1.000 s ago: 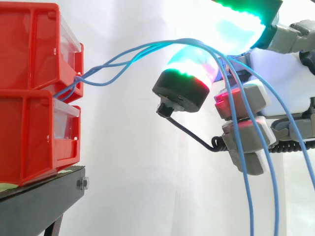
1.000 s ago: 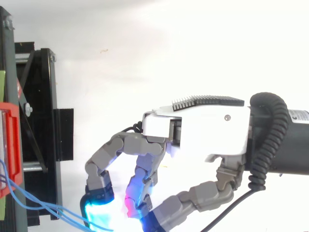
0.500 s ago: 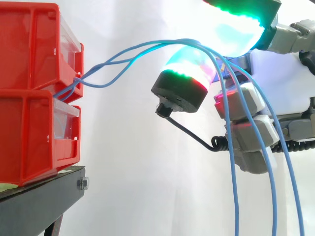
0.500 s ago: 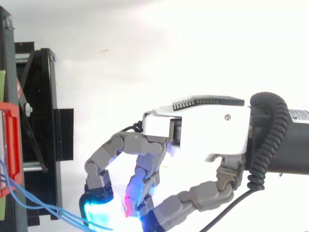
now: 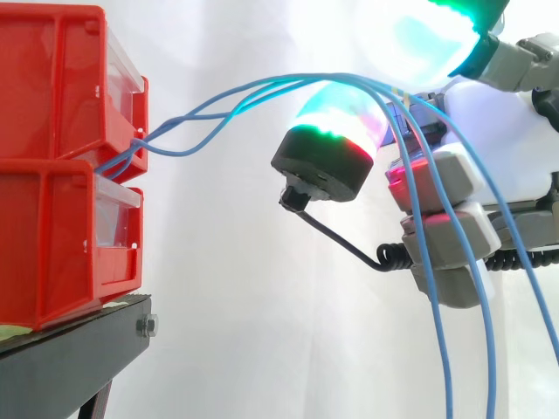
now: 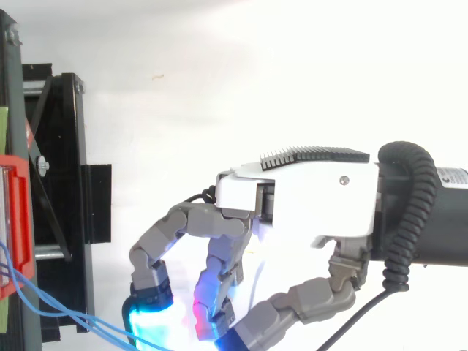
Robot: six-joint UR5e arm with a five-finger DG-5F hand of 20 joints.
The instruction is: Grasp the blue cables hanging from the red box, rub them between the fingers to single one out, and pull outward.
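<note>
Several blue cables (image 5: 227, 96) come out of the upper red box (image 5: 61, 87) at the left, arch up to the right and drape over my hand (image 5: 507, 140), then hang down past its grey fingers (image 5: 445, 244). My hand's fingers are curled round them. The cables run between a large cyan-green pad (image 5: 428, 39) above and a black-based glowing pad (image 5: 327, 144) below. In the top view my hand (image 6: 314, 197) reaches in from the right with curled fingers, and the cables (image 6: 73, 318) run from the red box (image 6: 14, 227) to its cyan fingertip (image 6: 150, 322).
A second red bin (image 5: 52, 253) sits under the upper one, both on a black stand (image 5: 79, 358). The stand's frame (image 6: 58, 183) lies along the left edge of the top view. A white curtain is behind everything.
The upper cyan-green pad has lifted a little away from the lower pad. The hanging cable strands have swung sideways. My hand has barely shifted.
</note>
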